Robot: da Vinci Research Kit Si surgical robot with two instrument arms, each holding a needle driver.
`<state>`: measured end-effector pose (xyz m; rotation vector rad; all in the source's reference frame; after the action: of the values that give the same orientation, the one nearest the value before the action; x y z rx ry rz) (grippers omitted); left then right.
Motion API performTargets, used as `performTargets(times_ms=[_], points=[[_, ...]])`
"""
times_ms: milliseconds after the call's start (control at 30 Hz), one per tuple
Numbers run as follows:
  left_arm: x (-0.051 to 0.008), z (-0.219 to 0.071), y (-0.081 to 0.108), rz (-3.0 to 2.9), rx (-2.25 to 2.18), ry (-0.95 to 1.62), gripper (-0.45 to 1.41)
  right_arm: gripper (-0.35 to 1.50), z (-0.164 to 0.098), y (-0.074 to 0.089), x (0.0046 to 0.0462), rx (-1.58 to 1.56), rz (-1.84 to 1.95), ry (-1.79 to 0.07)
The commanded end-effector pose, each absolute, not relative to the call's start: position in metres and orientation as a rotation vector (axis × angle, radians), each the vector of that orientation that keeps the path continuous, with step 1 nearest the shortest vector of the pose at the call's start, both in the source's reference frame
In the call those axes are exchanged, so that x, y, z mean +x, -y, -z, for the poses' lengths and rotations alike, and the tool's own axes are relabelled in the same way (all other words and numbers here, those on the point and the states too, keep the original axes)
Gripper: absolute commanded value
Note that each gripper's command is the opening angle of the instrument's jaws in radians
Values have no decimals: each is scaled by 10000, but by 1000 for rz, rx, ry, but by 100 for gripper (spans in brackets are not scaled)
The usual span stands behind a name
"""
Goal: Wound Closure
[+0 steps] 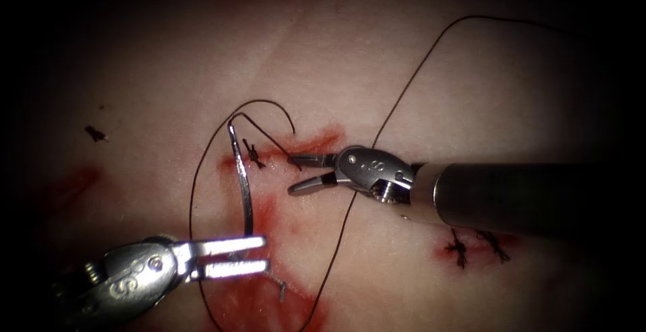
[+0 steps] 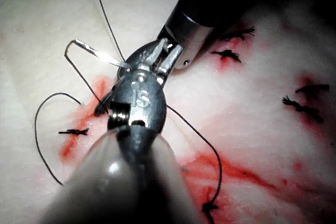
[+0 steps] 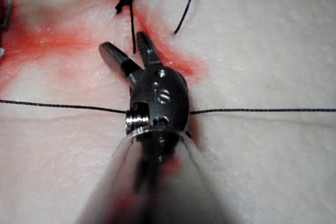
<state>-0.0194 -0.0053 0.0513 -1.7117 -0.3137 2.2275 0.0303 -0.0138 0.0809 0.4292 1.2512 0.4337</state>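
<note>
**Cut (image 1: 316, 140) part closed, needle free in the left pincer**

The cut on the tissue (image 1: 471, 89) carries one knot (image 1: 254, 153) near its left end. To the right of that knot the red line is open and unstitched as far as the endoscope view shows. Two more knots (image 1: 459, 248) sit on a separate red mark under the right arm's shaft, and the left wrist view shows several others beyond (so a fair share of the tying looks done).

The needle (image 1: 241, 177) stands just left of the knot. It appears to be clear of the tissue rather than in it. Its thread end is uppermost and its lower curve passes into the left pincer (image 1: 262, 254), which is clamped on it well down from the thread end. I cannot tell exactly how close to the point that grip is.

The thread (image 1: 404, 96) runs from the upper right, passes under the right tool and runs over the red fluid (image 1: 269, 302) out of view at the bottom.

The right pincer (image 1: 294, 174) hovers at the cut just right of the knot. Its jaws are apart and grip nothing. In the right wrist view a strand from the needle reaches between them unclamped.

By my reading, the stretch of cut to the right of the knot has yet to be stitched. A cut end (image 1: 94, 132) lies well off to the left.
</note>
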Motion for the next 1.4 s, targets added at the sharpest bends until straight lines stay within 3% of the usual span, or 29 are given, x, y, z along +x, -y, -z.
performTargets(times_ms=[33,533,1000,1267,1300,1400], points=[[-199,-518,52,-2228,-1712,314,-45,-33,-815,143,307,434,-429,-1254],[-184,-515,57,-2213,-1714,287,-45,-35,-763,167,297,484,-465,-1208],[-172,-519,57,-2196,-1649,210,-45,-35,-633,216,341,655,-444,-1279],[-155,-504,50,-2160,-1649,202,-45,-35,-569,215,360,603,-349,-1364],[-153,-502,49,-2154,-1650,200,-45,-20,-568,213,361,597,-342,-1368],[-146,-496,46,-2141,-1640,201,-45,89,-572,201,361,536,-316,-1389]])
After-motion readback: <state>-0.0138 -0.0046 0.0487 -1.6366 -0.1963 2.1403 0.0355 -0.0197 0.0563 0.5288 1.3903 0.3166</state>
